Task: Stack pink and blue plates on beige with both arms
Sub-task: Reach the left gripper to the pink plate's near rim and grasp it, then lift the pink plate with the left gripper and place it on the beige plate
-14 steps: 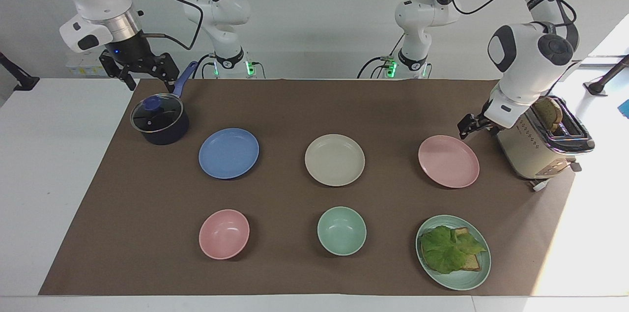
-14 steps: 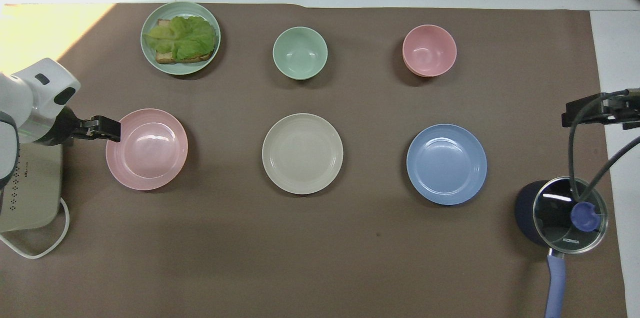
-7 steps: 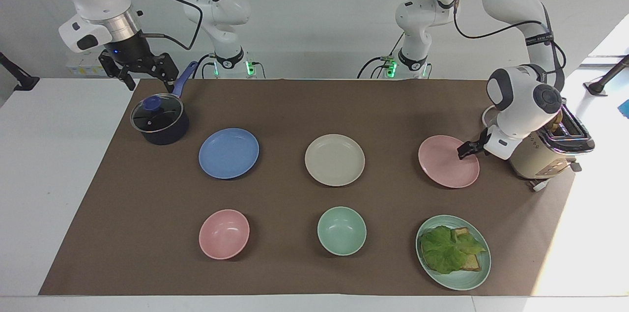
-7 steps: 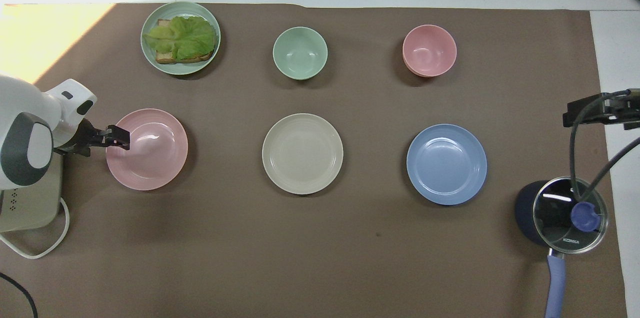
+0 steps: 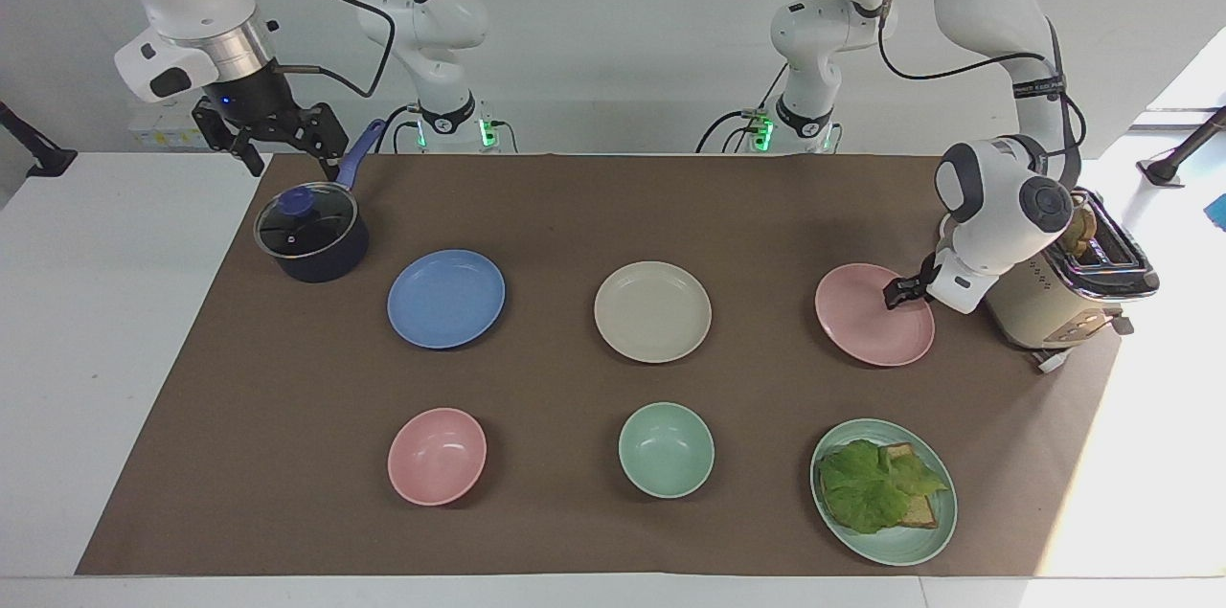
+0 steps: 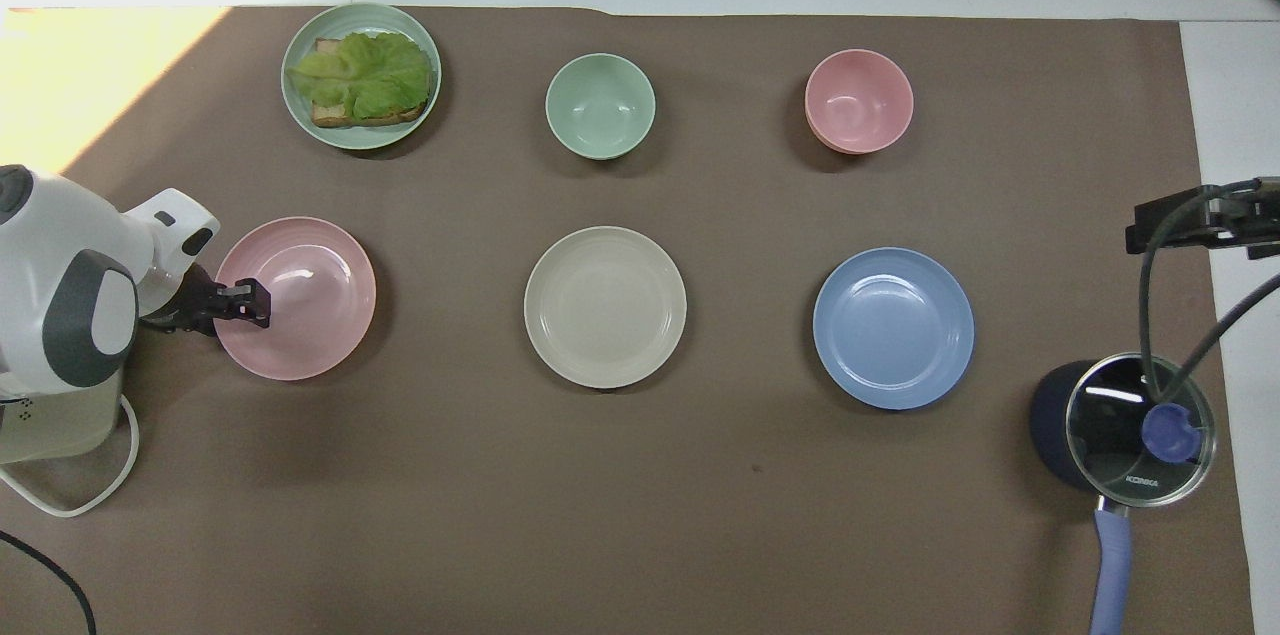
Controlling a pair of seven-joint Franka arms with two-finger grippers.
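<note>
Three plates lie in a row across the middle of the brown mat. The beige plate (image 5: 652, 311) (image 6: 605, 306) is the middle one. The blue plate (image 5: 445, 299) (image 6: 893, 328) lies toward the right arm's end and the pink plate (image 5: 874, 316) (image 6: 300, 300) toward the left arm's end. My left gripper (image 5: 900, 294) (image 6: 245, 303) is down at the pink plate's rim, on the toaster's side; the plate lies flat. My right gripper (image 5: 292, 158) (image 6: 1165, 225) hangs open and empty in the air beside the pot, where the mat's edge runs, and waits.
A dark pot with a glass lid (image 5: 311, 233) stands near the blue plate. A beige toaster (image 5: 1063, 287) stands close to the left arm. Farther from the robots are a pink bowl (image 5: 437, 456), a green bowl (image 5: 666, 449) and a green plate with lettuce on bread (image 5: 883, 491).
The left arm has come down and its gripper has moved from just off the pink plate's edge onto its rim. The right arm has not moved.
</note>
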